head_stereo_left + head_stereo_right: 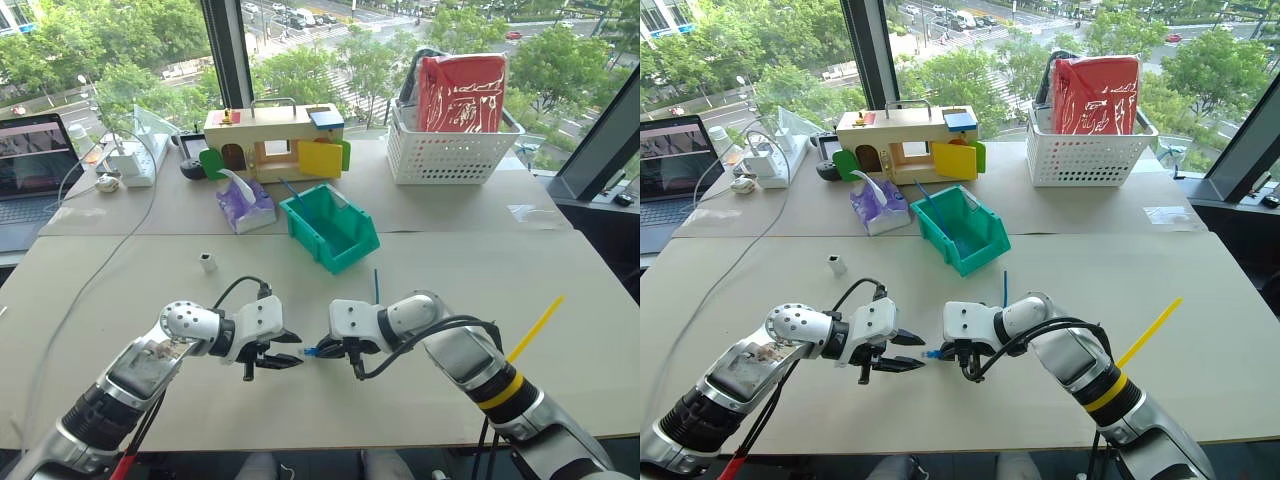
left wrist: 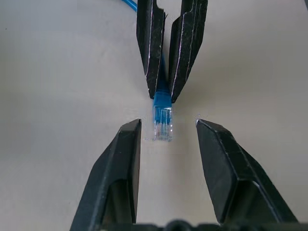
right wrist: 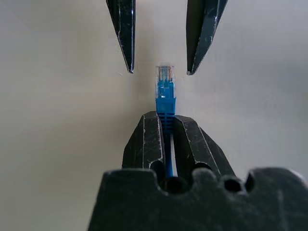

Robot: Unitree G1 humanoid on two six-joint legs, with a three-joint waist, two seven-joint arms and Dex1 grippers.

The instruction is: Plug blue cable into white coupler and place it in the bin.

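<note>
Currently, the right gripper [image 3: 165, 117] is clamped on the blue cable [image 3: 165, 91] just behind its clear plug. The left gripper [image 2: 168, 127] faces it, fingers apart either side of the plug. The white coupler [image 1: 207, 262] stands on the table [image 1: 120, 290], apart from the bin [image 1: 330, 228]. No legible writing.

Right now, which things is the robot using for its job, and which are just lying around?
For the job:
blue cable, pinched in the right end effector
left end effector, open at the plug
white coupler
green bin

Just lying about:
white basket
wooden toy box
laptop
</note>
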